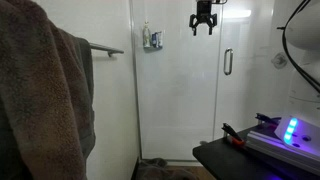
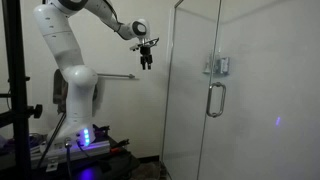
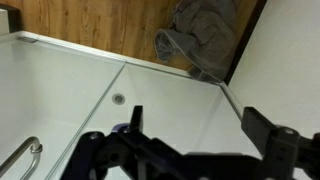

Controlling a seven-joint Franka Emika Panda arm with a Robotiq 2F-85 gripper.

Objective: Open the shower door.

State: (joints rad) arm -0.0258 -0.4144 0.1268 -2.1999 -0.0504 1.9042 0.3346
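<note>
Wrist view: the gripper (image 3: 192,112) looks down with its two dark fingers spread wide and nothing between them; far below are a white floor with a round drain (image 3: 120,98) and a grey towel heap (image 3: 200,35) on wood boards.
Arm: the white Panda arm (image 2: 75,60) holds the gripper (image 2: 147,58) high, fingers pointing down, beside the glass enclosure.
Shower door: the shower door (image 2: 214,135) appears shut, a clear panel in line with its neighbours.
Handle: the chrome loop handle (image 2: 215,98) stands upright at about mid-height, well below the gripper and well apart from it; an exterior view shows the same gap between gripper (image 1: 203,29) and handle (image 1: 227,62).
Step in hand: by the look of it, the approach, with no contact yet.
Doing it well: the wrist likely needs to turn so the fingers straddle the handle's vertical bar from the side, then come in slowly, since the clear glass is hard to judge.
Pull: it should follow the door's swing, not a straight line.
Hinge side: cannot be told.
Hazard: the towel bar (image 2: 120,76) lies near the arm's path.
</note>
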